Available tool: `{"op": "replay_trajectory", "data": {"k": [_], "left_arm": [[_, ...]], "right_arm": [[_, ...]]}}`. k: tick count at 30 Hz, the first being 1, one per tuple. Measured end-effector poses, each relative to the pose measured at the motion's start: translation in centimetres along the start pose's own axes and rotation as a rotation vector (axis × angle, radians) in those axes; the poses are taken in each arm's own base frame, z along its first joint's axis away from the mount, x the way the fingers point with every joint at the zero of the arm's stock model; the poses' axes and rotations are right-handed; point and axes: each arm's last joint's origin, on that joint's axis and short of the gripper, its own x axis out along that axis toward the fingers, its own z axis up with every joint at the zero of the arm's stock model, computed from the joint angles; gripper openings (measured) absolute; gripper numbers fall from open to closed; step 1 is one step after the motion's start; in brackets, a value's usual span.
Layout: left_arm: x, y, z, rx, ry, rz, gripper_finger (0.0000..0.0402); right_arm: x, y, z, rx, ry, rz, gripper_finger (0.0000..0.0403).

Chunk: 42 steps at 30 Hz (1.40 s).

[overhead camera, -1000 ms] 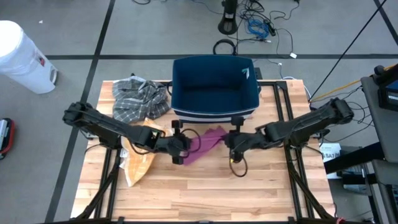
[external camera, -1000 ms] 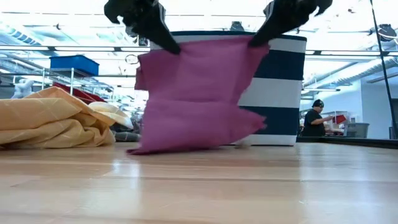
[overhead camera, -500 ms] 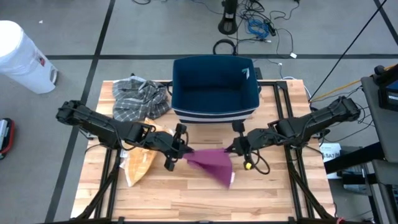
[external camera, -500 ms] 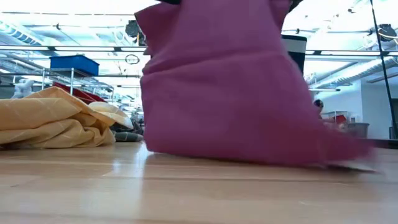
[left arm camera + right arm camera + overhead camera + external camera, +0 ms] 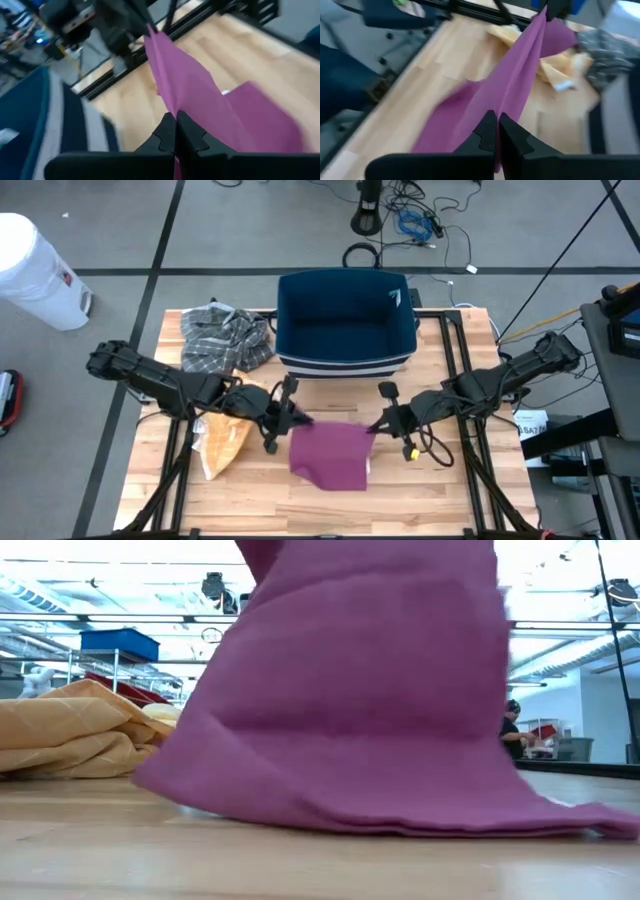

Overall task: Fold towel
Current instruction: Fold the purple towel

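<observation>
Left end effector [image 5: 287,417]: clamped tight on one upper corner of the purple towel [image 5: 332,454], raised above the surface in front of the bin; the wrist view shows the cloth running out from between its closed fingers [image 5: 165,135].
Right end effector [image 5: 385,423]: likewise pinched on the opposite upper corner, fingers [image 5: 487,131] together with fabric fed between them; the two corners are held apart at matching height, apparently to keep the top edge taut and level.
Purple towel: hangs from both corners, its lower part draped out flat on the wooden surface [image 5: 450,500] toward the front edge; this looks like laying it out so a fold can be made cleanly.
Blue bin [image 5: 345,320]: stands at the rear of the surface, behind both arms and clear of the cloth.
Yellow cloth [image 5: 225,437]: lies crumpled near the left arm, just beside the towel's hanging edge.
Plaid cloth [image 5: 222,337]: heaped at the rear left, next to the bin.
</observation>
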Motion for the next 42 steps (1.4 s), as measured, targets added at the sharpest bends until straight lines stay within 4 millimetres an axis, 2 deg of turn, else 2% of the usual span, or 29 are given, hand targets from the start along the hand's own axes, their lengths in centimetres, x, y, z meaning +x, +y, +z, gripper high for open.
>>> {"op": "replay_trajectory", "data": {"k": [3,8,12,17,20,25,31,37,42], "left_arm": [[0.2,1.8,-0.9,-0.011,0.030,0.069,0.0001],[0.2,5.0,-1.6,0.046,0.079,0.324,0.0001],[0.0,6.2,-1.5,0.066,0.047,0.395,0.0001],[0.0,5.1,-1.3,0.084,0.056,0.326,0.0001],[0.0,4.0,-0.8,0.092,0.043,0.290,0.0001],[-0.5,1.5,0.9,0.153,-0.034,0.227,0.0001],[-1.4,-0.6,3.3,0.233,-0.180,0.216,0.0001],[-1.8,-0.9,4.0,0.254,-0.211,0.272,0.0001],[-1.6,-0.2,3.5,0.228,-0.153,0.322,0.0001]], "right_arm": [[-0.6,-1.2,-0.3,-0.006,0.024,-0.107,0.0000],[-2.1,-3.2,-0.6,-0.097,0.065,-0.378,0.0000],[-3.4,-4.2,-0.4,-0.093,0.027,-0.461,0.0000],[-3.8,-3.4,-0.3,-0.076,0.004,-0.415,0.0000],[-3.6,-2.6,-0.2,-0.072,-0.022,-0.306,0.0000],[-3.6,-0.6,0.8,-0.089,-0.132,-0.084,0.0000],[-4.3,0.9,1.8,-0.170,-0.265,0.042,0.0000],[-5.2,0.9,2.1,-0.195,-0.317,0.061,0.0000],[-5.4,0.2,1.5,-0.156,-0.254,-0.020,0.0000]]}}
